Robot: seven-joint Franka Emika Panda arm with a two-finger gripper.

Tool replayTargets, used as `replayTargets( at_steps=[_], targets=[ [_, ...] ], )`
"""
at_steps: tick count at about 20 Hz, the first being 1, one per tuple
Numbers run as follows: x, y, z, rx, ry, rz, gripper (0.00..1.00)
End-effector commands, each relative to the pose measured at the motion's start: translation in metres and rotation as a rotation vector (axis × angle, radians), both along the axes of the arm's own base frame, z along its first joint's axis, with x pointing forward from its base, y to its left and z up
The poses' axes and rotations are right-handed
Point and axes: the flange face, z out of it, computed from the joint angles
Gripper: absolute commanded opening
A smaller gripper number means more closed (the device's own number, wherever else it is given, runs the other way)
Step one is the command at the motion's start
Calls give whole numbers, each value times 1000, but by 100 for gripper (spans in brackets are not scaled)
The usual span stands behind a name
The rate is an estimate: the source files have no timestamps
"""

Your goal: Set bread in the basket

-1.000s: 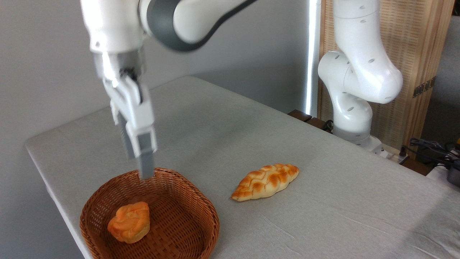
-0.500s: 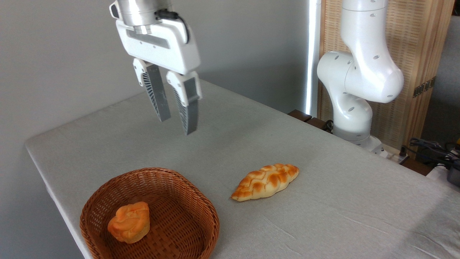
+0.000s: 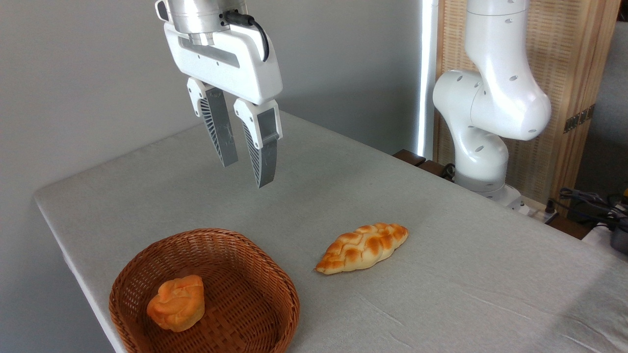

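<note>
pale grey cloth-covered counter [image 3: 441, 255] against plain grey wall; slatted wood panel behind white arm base at counter's right edge. round reddish-brown wicker basket [image 3: 255, 274] at counter's near left corner. bread [image 3: 176, 302], small lumpy orange bun with paler sides, lies inside basket. braided loaf [image 3: 363, 247] on counter mid-front, apart from basket. gripper [image 3: 247, 173] hangs well above counter, fingers parted, empty.
</note>
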Motion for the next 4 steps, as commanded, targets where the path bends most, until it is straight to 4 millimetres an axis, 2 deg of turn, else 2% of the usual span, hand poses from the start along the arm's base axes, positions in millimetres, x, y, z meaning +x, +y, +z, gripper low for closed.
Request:
replayTargets(
  at_steps=[1,4],
  targets=[
    [0,-1,2,-11,5,-14,100],
    [0,0,2,-11,5,-13,100]
  ],
)
